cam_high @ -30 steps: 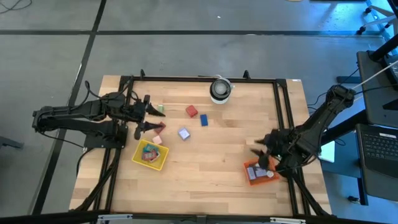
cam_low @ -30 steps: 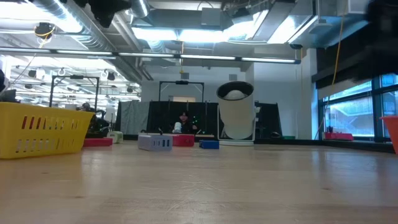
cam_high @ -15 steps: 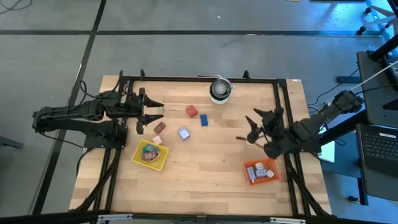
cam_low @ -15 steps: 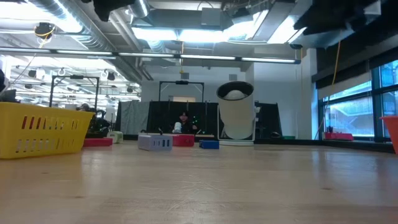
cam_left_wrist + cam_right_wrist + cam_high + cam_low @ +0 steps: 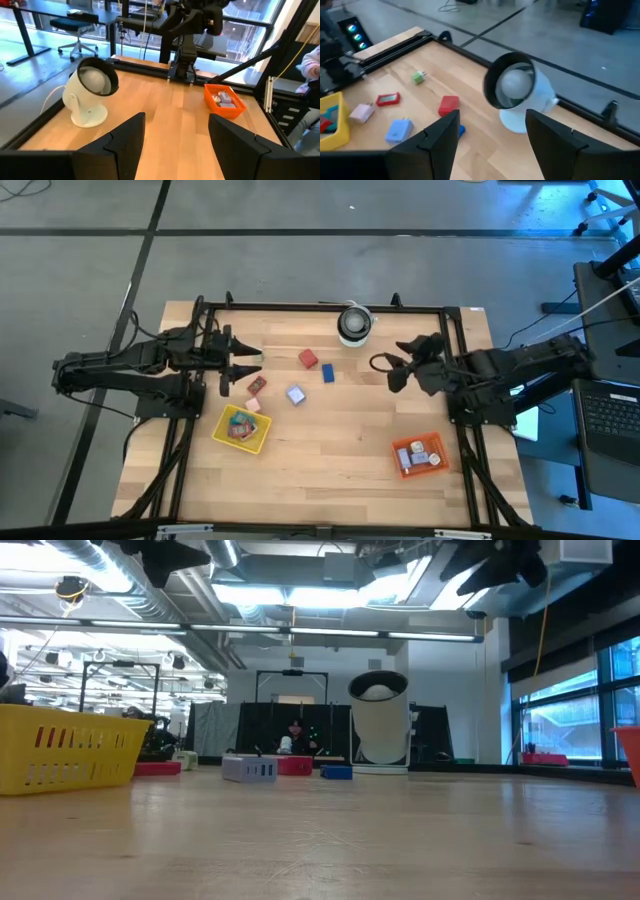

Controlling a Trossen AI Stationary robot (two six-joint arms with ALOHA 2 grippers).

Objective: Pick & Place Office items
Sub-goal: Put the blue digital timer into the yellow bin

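Observation:
The office items lie loose on the left half of the table: a green piece (image 5: 258,356), a red block (image 5: 308,359), a blue piece (image 5: 328,373), a lavender piece (image 5: 296,394), a dark red piece (image 5: 257,384) and a pink one (image 5: 253,404). More pieces sit in the yellow tray (image 5: 241,428). My left gripper (image 5: 245,363) hovers open beside the green piece. My right gripper (image 5: 383,373) hangs open over the table's middle, pointing left. The right wrist view shows the red block (image 5: 449,105), the green piece (image 5: 418,77) and the lavender piece (image 5: 399,130) beyond my right gripper (image 5: 491,117).
A white round lamp with a dark rim (image 5: 354,324) stands by the far edge. An orange tray (image 5: 419,456) holding pieces sits near the right front corner. A dark frame rail (image 5: 320,306) runs around the table. Bare wood lies between the two trays.
My right gripper has risen from over the orange tray and swung toward the far edge and the table's middle, turning until its fingers point left. The pieces on the table have stayed where they were.

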